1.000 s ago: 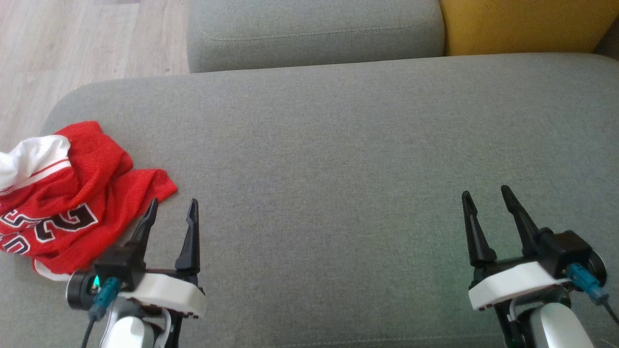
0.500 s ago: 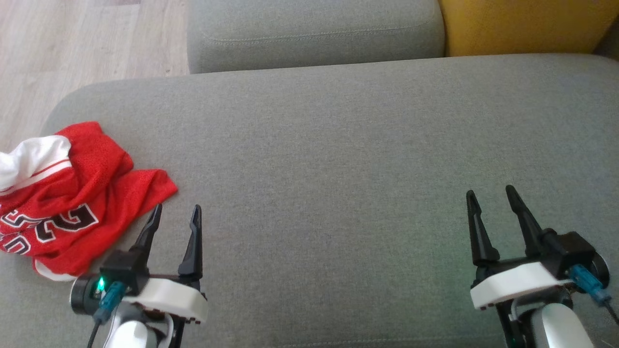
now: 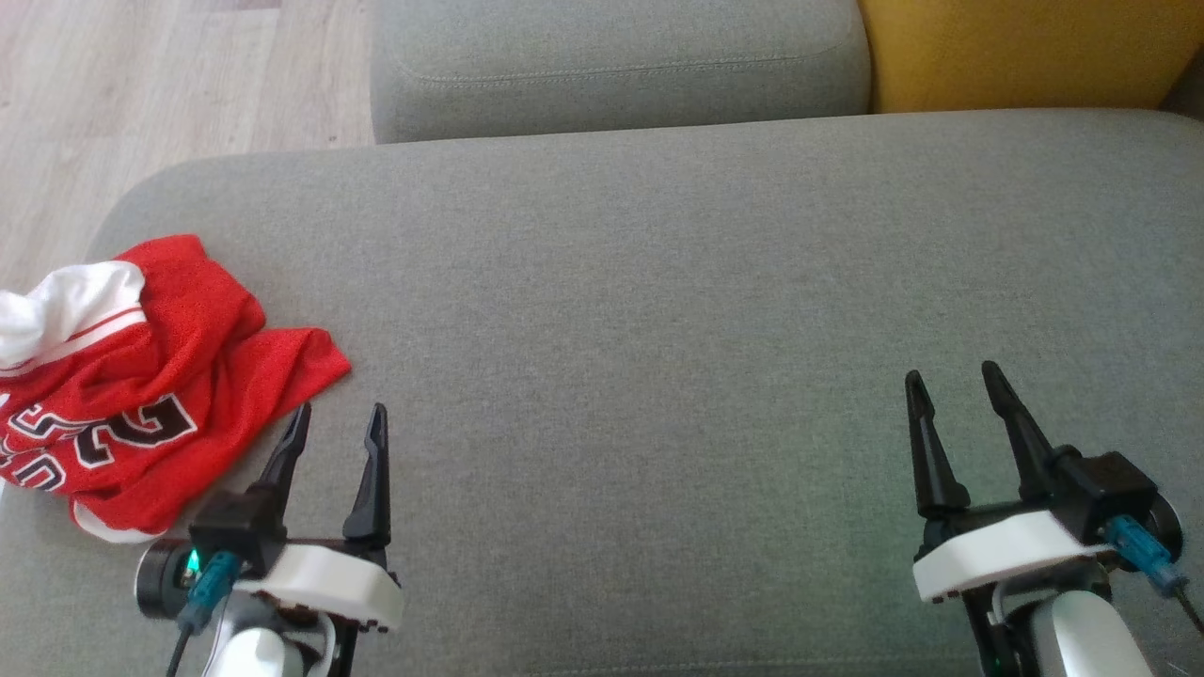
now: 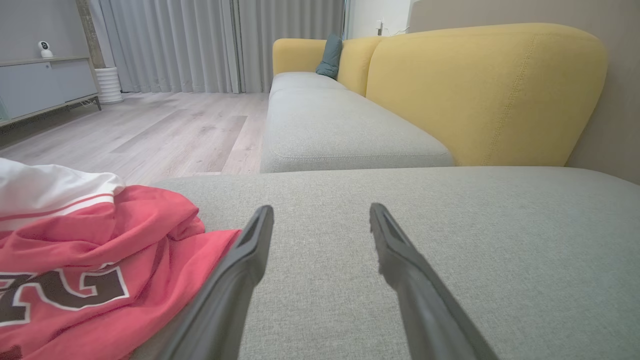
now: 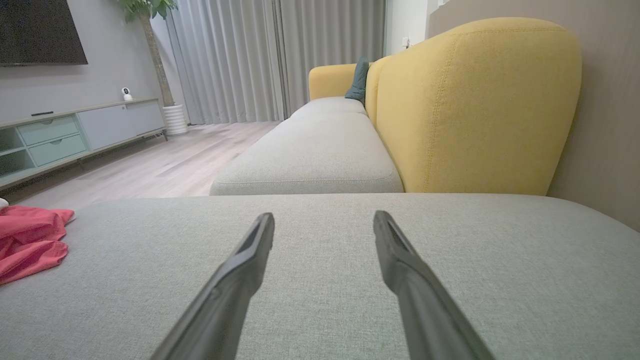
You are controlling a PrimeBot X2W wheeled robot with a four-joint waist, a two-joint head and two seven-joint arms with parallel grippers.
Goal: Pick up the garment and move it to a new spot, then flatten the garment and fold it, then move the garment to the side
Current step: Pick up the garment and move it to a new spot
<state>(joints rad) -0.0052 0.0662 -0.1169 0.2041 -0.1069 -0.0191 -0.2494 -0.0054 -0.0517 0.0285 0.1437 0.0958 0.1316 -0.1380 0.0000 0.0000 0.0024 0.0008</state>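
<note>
Count so far: one crumpled red mesh jersey (image 3: 160, 376) with white trim, two grey fabric cushions (large near cushion (image 3: 677, 310), smaller far cushion (image 3: 611, 56)), two black-fingered grippers (left gripper (image 3: 340, 407), right gripper (image 3: 949, 369)), one teal throw pillow (image 4: 331, 56), one small white round-headed camera (image 5: 125, 93).

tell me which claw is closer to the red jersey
The left claw: its tips are right beside the edge of the red jersey, while the right claw is far across the grey cushion.
</note>
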